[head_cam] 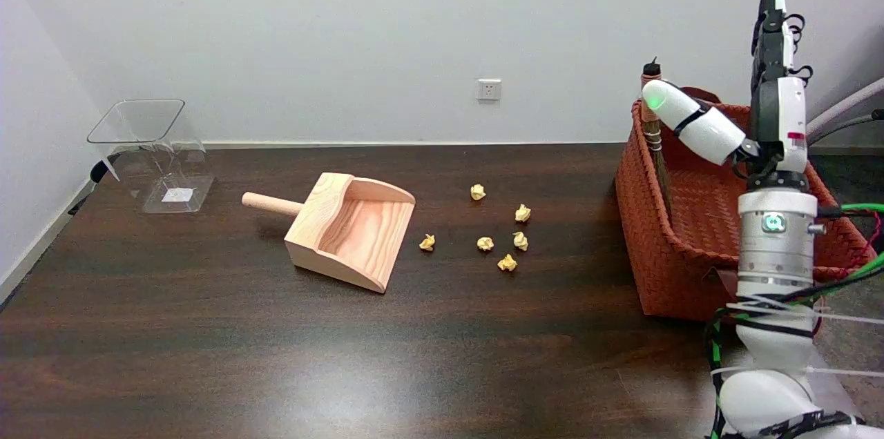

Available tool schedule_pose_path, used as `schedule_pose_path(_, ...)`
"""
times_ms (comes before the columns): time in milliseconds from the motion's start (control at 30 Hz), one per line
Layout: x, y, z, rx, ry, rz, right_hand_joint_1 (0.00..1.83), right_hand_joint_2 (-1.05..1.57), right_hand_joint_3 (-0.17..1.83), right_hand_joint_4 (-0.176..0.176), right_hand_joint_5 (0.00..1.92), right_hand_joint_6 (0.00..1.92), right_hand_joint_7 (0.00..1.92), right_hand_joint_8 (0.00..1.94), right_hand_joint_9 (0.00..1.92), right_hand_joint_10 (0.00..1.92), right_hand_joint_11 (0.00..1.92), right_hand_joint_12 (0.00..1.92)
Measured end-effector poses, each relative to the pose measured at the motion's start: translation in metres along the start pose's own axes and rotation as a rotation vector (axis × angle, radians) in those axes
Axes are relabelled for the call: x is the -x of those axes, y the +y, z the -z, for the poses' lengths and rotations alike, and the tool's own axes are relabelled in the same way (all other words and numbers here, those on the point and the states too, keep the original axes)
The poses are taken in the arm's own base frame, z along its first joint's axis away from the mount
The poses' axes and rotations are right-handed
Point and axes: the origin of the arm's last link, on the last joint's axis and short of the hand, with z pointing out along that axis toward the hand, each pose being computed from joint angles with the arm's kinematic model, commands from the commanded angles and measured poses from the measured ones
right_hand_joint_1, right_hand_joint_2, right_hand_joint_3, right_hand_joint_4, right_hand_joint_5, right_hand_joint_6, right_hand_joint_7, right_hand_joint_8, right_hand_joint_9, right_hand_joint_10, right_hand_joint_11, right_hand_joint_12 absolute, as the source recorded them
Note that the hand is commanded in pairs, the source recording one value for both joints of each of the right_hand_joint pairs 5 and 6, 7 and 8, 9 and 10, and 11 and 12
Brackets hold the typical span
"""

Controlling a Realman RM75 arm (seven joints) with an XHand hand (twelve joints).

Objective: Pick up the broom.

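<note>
Dark wooden table (pixel 207 356) against a pale wall (pixel 345 25). Right hand (pixel 746 114) is raised at 3 o'clock over the woven basket (pixel 663 266), fingers apart, nothing held. Broom (pixel 652 128) is propped upright in the basket's far-left corner, just beside the thumb. Approach step judged; next, fingers must be closed round the handle.

The right hand (pixel 749 101) is up over the woven orange basket (pixel 673 273) at the table's right end — thumb stretched left toward the broom (pixel 652 128), other fingers pointing straight up, nothing held. The broom stands against the basket's far-left corner, handle poking above the rim. Mid-table, a wooden dustpan (pixel 352 228) faces six crumpled paper scraps (pixel 506 262). Far left — a clear plastic bin (pixel 148 149) sits near the wall.
</note>
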Motion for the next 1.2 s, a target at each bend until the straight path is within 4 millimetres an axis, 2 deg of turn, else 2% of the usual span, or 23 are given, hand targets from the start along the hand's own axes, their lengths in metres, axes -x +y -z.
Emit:
schedule_pose_path(667, 0.004, 0.021, -0.039, 0.14, -0.033, 0.136, 0.81, 0.81, -0.17, 0.0, 0.0, 0.0, 0.0, 0.0, 0.0, 0.0, 0.0, 0.0)
schedule_pose_path(1200, 0.024, 0.047, -0.068, 0.231, -0.09, 0.125, 0.78, 0.88, -0.17, 0.0, 0.0, 0.0, 0.0, 0.0, 0.0, 0.0, 0.0, 0.0)
